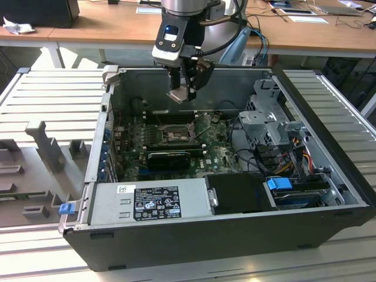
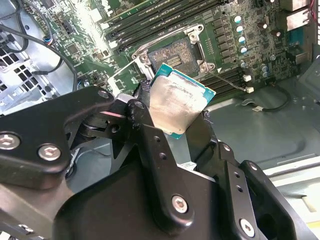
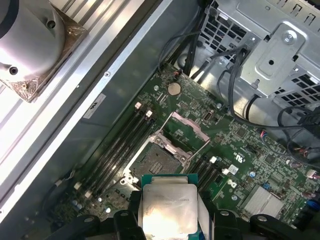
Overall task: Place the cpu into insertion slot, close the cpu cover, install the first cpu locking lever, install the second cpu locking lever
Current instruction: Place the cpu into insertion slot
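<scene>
While the claw [image 1: 183, 93] grips it, the cpu [image 2: 177, 105] hangs seemingly tilted.

We saw a ribbed grey metal table [image 1: 64, 88] carrying an open black computer case [image 1: 223, 241] across its middle, while a grey moulded fixture [image 1: 41, 153] lay flat by the table's edge at the exterior view's left.

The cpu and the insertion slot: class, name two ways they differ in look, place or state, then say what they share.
The cpu has a pale silvery face; the insertion slot is a dark recess with a silvery rim. The cpu is gripped in the hand above the green board; the insertion slot sits on that board, uncovered and empty. Both are square.
</scene>
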